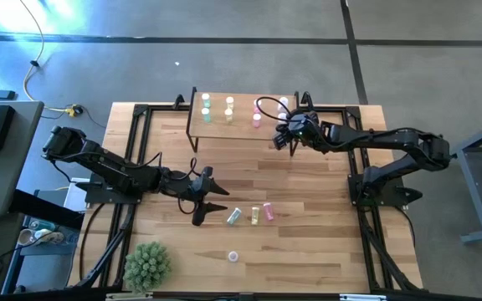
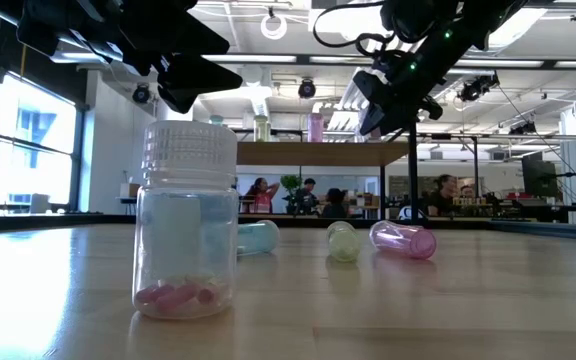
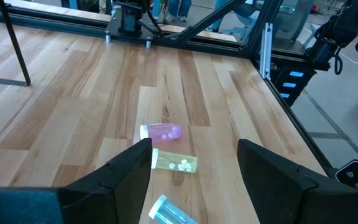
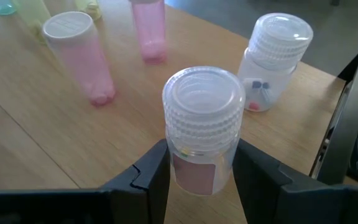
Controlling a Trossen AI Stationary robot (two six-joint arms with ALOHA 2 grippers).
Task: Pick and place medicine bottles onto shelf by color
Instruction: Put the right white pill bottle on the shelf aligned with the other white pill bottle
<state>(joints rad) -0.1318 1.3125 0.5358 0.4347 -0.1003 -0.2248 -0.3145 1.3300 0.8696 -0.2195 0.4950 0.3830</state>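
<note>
A clear white-capped bottle is gripped by the right hand over the shelf, while the left hand, spread wide, is held beside three bottles lying on the bench.

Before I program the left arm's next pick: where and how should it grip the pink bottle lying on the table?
Grip the pink bottle across the middle of its round body, coming straight down from above. It lies on its side, clear of the yellow bottle beside it, so the open left gripper should probably straddle its width rather than its ends.
</note>
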